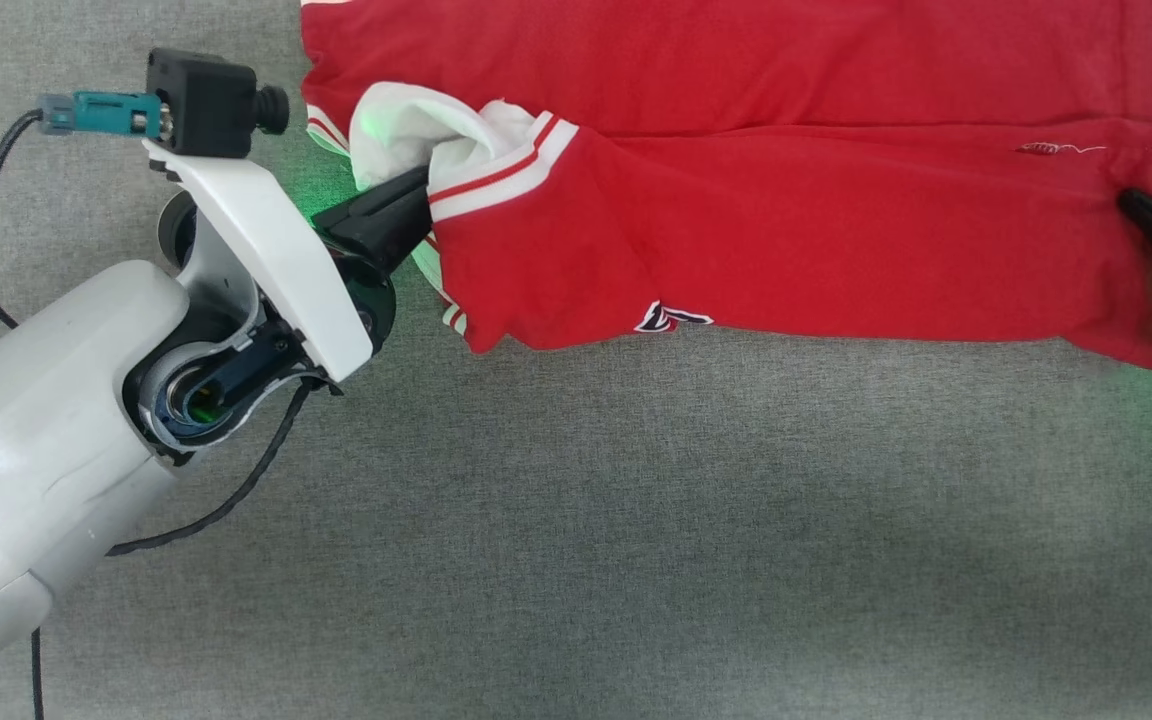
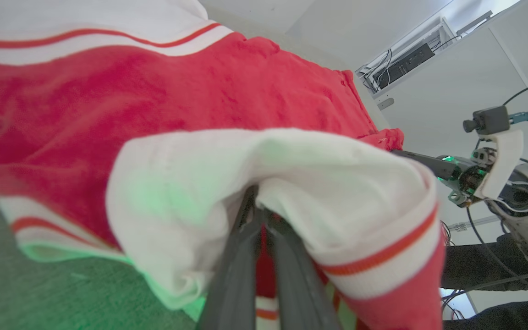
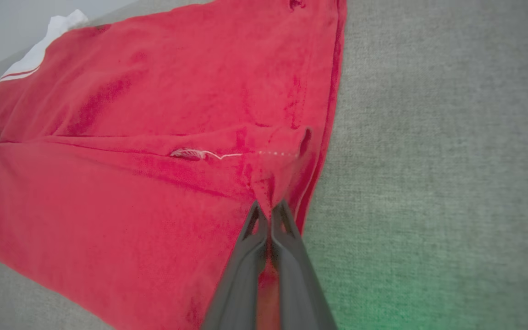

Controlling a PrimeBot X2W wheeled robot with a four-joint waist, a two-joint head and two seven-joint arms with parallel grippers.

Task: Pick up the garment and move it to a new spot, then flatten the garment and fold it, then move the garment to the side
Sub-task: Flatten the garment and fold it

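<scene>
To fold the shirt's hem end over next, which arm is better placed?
Right, probably. The right end effector is shut on the shirt's hem corner, cloth flat beside it; the left end effector is shut under the bunched white sleeve.

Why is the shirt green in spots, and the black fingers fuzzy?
Head view: a green glow tints the garment by the left gripper. Left wrist view: same tint, and the fingers are out of focus. Right wrist view: green on the grey surface, fingers there blurred too.
</scene>
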